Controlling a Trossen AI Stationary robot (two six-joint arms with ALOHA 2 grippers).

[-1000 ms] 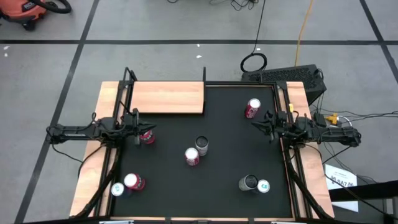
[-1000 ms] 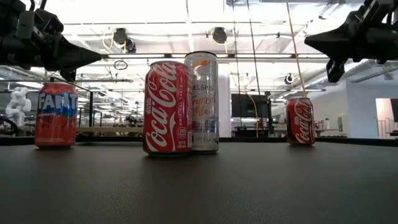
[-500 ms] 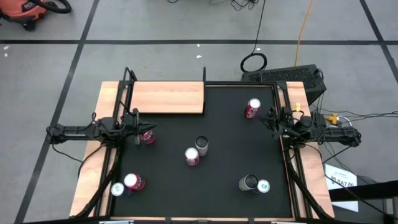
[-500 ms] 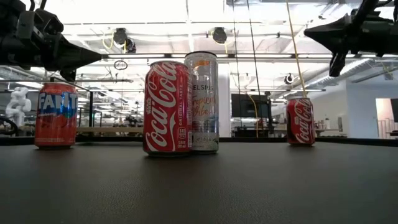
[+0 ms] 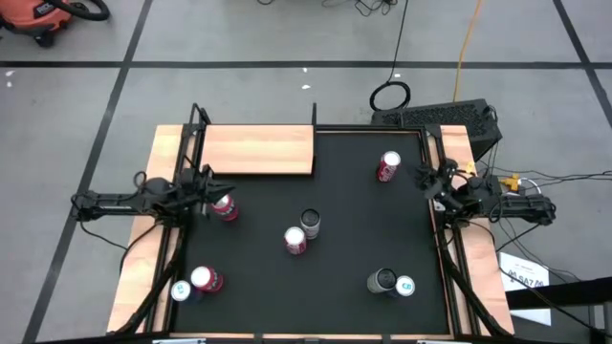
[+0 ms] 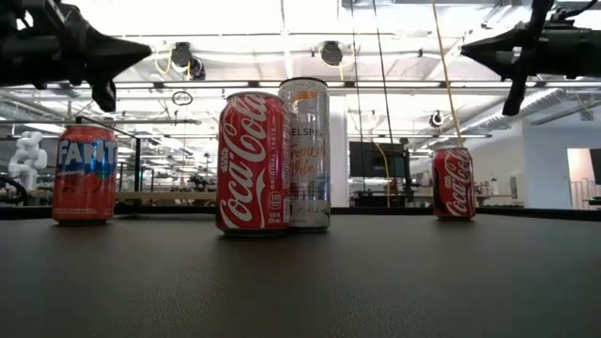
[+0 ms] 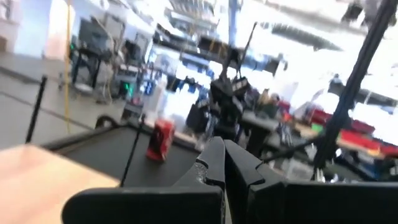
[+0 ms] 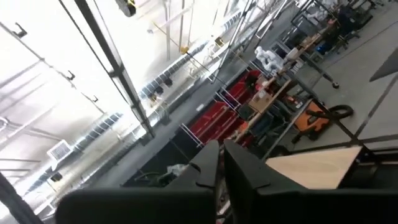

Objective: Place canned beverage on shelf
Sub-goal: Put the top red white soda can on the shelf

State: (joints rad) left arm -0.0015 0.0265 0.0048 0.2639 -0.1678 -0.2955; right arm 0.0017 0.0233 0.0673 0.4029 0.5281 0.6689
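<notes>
The left arm reaches in level from 9 o'clock, its pincer (image 5: 203,182) pressed together, empty, beside a Fanta can (image 5: 226,207). The right arm sits at 3 o'clock, its pincer (image 5: 422,173) together near a Coca-Cola can (image 5: 388,166). The shelf (image 5: 258,150) lies at the counter's (image 5: 354,229) 11 o'clock corner.
</notes>
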